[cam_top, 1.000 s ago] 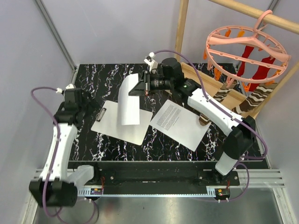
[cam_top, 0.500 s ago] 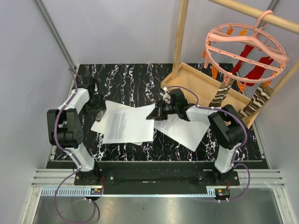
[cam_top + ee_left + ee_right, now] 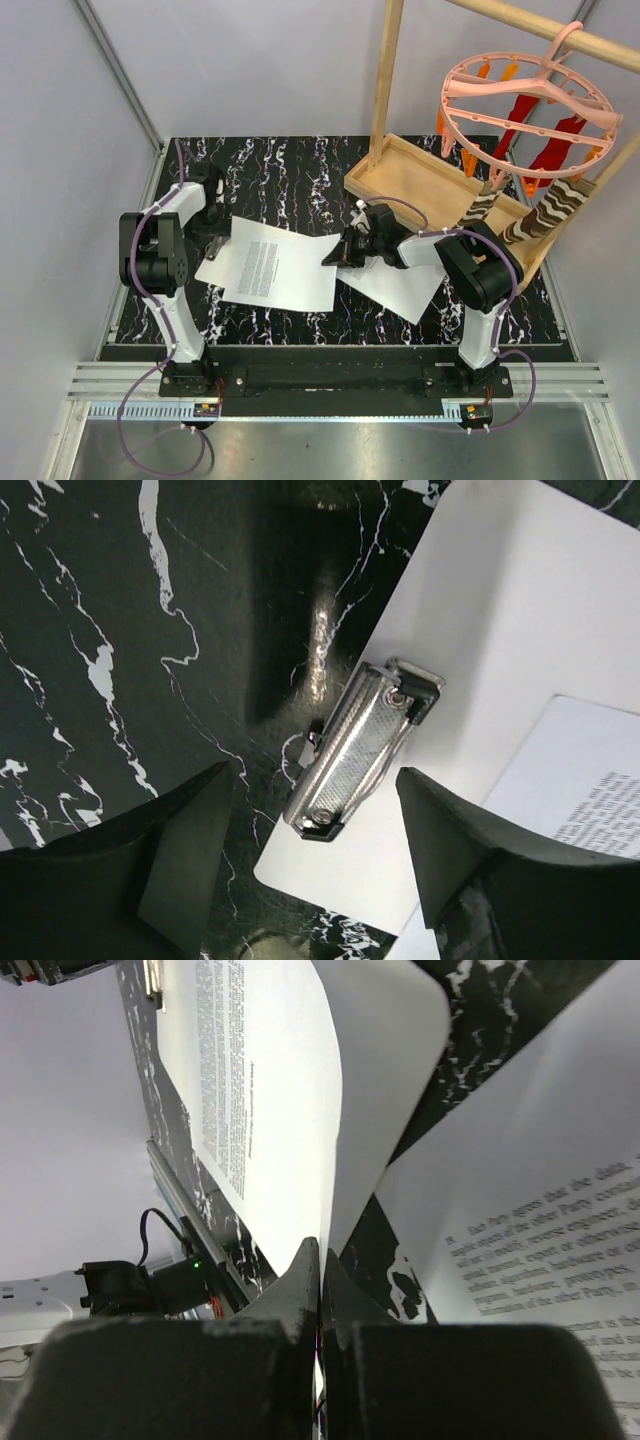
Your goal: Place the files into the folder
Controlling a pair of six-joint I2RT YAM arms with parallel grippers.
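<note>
The folder (image 3: 213, 271), a white board, lies flat at the table's left with its metal clip (image 3: 215, 243) on the left short edge. One printed sheet of the files (image 3: 275, 265) lies over it, skewed. My right gripper (image 3: 335, 256) is shut on that sheet's right edge (image 3: 330, 1160). A second sheet (image 3: 405, 287) lies flat partly under the right arm. My left gripper (image 3: 212, 218) hangs over the clip (image 3: 355, 750) with its jaws open. The fingers (image 3: 195, 850) straddle the clip's near end without touching it. The first sheet's corner (image 3: 590, 790) rests on the board (image 3: 480, 630).
A shallow wooden tray (image 3: 420, 175) stands at the back right beside a wooden post (image 3: 388, 80). A pink ring hanger (image 3: 525, 95) with socks hangs above the right side. Black marble tabletop (image 3: 290, 165) stretches behind the folder.
The right gripper has brought the raised sheet down flat over the folder. The left arm has swung in to the clip, and its jaws have narrowed a little.
</note>
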